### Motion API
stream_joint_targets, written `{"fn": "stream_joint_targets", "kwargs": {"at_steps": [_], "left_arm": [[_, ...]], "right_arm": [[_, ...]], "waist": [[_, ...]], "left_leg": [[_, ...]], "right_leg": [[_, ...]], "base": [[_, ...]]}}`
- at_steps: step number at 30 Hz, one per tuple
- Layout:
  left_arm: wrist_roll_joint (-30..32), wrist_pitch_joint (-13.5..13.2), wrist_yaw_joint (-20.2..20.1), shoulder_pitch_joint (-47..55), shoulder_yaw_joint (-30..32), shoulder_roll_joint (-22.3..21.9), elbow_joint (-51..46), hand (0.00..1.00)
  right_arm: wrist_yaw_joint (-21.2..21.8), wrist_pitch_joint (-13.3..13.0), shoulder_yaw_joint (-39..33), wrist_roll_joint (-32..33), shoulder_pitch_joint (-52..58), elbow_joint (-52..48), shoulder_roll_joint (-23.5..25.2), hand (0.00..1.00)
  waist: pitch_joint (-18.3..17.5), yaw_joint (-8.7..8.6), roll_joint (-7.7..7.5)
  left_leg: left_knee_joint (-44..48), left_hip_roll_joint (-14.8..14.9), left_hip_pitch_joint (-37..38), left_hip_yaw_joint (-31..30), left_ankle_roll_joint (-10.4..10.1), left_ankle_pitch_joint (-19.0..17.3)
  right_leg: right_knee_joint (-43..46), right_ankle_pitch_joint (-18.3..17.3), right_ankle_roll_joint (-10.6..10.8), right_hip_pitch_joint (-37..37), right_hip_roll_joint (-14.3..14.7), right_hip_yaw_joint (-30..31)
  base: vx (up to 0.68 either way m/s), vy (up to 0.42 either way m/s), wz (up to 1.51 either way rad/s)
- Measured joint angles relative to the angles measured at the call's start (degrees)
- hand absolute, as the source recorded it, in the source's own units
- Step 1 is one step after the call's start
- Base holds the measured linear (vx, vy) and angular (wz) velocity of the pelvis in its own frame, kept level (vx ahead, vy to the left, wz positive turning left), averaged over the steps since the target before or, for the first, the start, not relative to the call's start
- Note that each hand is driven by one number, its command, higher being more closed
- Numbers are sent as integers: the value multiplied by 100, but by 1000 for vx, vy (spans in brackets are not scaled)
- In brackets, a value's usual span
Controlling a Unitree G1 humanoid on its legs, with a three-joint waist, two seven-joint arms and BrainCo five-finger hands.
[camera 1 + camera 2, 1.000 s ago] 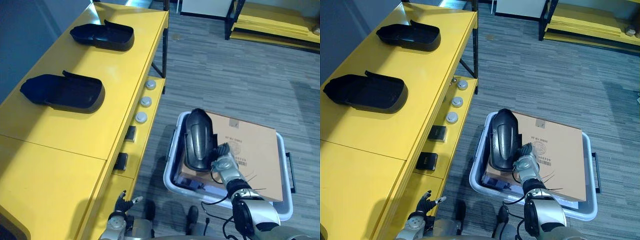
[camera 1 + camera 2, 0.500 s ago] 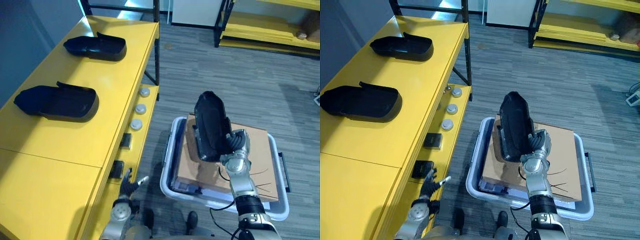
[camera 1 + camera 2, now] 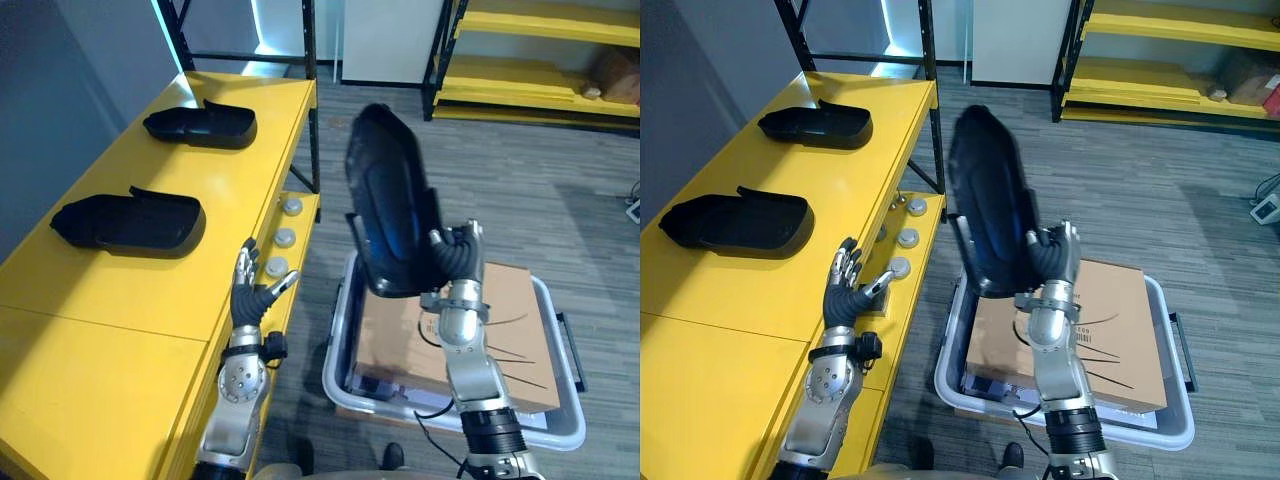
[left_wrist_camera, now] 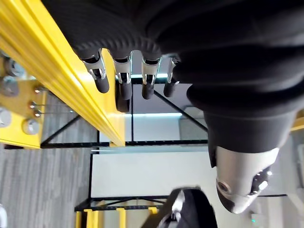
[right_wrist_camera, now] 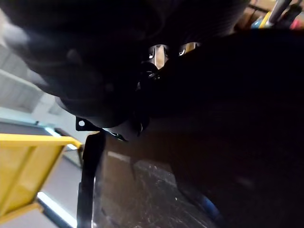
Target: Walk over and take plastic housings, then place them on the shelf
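Note:
My right hand (image 3: 455,262) is shut on a black plastic housing (image 3: 388,205) and holds it upright in the air above the grey bin (image 3: 342,330). In the right wrist view the dark housing (image 5: 228,142) lies right against the curled fingers. Two more black housings lie on the yellow shelf top (image 3: 120,290): one near (image 3: 130,222), one farther back (image 3: 200,126). My left hand (image 3: 250,292) is raised beside the shelf's front edge, fingers straight and spread, holding nothing.
The grey bin holds a brown cardboard box (image 3: 500,330). Round knobs (image 3: 284,238) sit on the yellow shelf's lower ledge. A black frame post (image 3: 312,95) rises at the shelf's far corner. Another yellow rack (image 3: 540,60) stands at the back right.
My right hand has lifted the housing higher, out of the bin. The left hand has risen beside the shelf edge. The camera has tilted up.

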Motion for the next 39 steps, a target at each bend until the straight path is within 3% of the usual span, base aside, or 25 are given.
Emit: {"fn": "stream_joint_targets", "kwargs": {"at_steps": [3,9,10,23,29,30,39], "left_arm": [[-57,37,153,-185,-169,-116,1,0],[-129,157,479,-303,-182,-130,64,0],[-195,207,542,-427,-181,-124,124,100],[-742,312,886,-637,-181,130,364,100],[-1006,312,889,-653,-158,142,366,100],[-1016,312,889,-653,-148,144,369,100],[-859,338,709,-645,-149,143,537,100]], "right_arm": [[3,-7,453,5,-141,-35,106,100],[2,-6,705,23,-140,-180,135,100],[-3,-6,756,41,-140,-183,131,100],[6,-20,1194,300,-120,-305,-326,100],[4,-279,1304,292,-81,-417,-367,100],[4,-301,1308,292,-81,-417,-373,0],[241,-522,1207,745,-82,-418,-446,0]], "waist": [[-9,-9,-6],[-167,-127,-35],[-175,-137,-36],[-238,-173,-33],[-298,-180,-37],[-299,-183,-39],[-316,-199,-39]], "left_leg": [[0,6,4,35,-1,1],[-2,1,0,52,-2,0],[-1,3,0,55,-2,0],[4,0,-13,79,-3,-1],[5,-2,-11,77,-3,-1],[7,-2,-10,77,-3,-1],[5,-5,-2,59,-1,1]], "right_leg": [[0,6,-7,-12,5,30],[-9,7,-8,-21,4,49],[-12,9,-10,-22,5,55],[-75,50,-6,-24,10,92],[-76,50,-6,-20,8,89],[-76,50,-6,-18,8,89],[-73,49,-6,-3,6,79]], "base": [[-51,-5,-5],[-14,-4,-1],[-21,-10,-5],[-9,-3,-1],[-10,-4,0],[0,0,0],[0,0,0]]}}
